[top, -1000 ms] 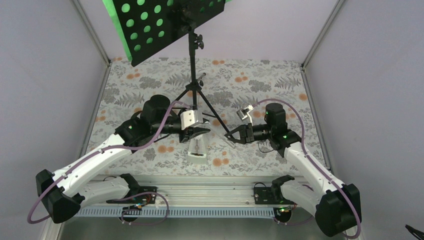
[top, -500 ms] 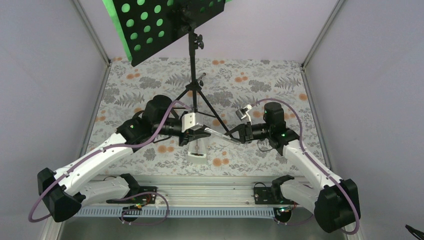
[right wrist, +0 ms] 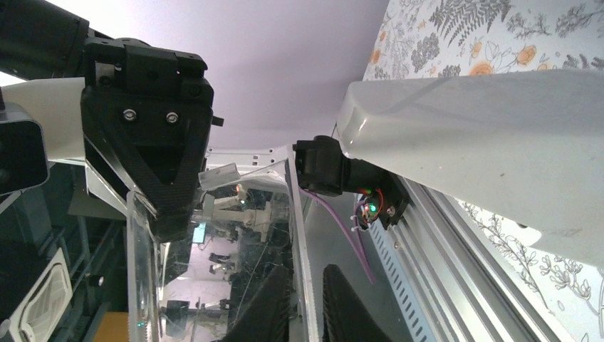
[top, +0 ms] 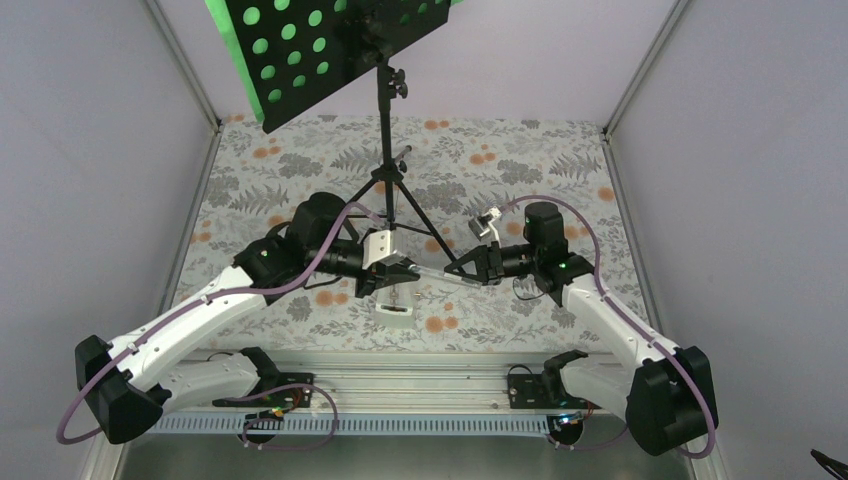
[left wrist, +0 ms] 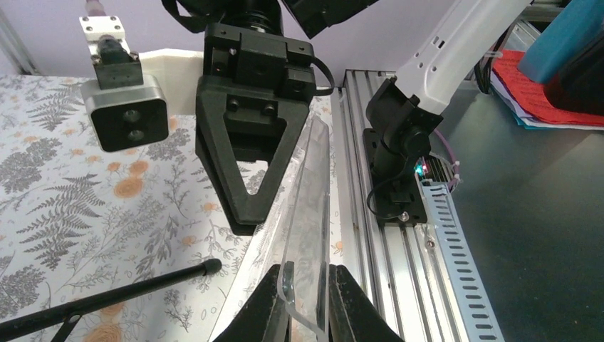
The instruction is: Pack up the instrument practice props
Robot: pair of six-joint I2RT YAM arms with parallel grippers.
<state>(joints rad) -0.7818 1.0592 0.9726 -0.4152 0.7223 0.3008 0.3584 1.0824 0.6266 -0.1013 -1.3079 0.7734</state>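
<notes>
The left gripper [left wrist: 308,299] clamps and the right gripper [right wrist: 306,303] is releasing 1 clear panel [left wrist: 313,192], possibly a cover.

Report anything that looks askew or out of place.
The music stand's desk is canted steeply sideways, with green pages poking past its edge. Nearer, a clear plastic panel hangs in the air, pinched at one end by the left gripper as the right gripper opens at the other. Nothing looks spilled or broken.

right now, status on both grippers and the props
Left gripper shut, right gripper opening on clear panel between them. White metronome on mat below. Music stand upright, green pages on it, one leg near panel.
</notes>
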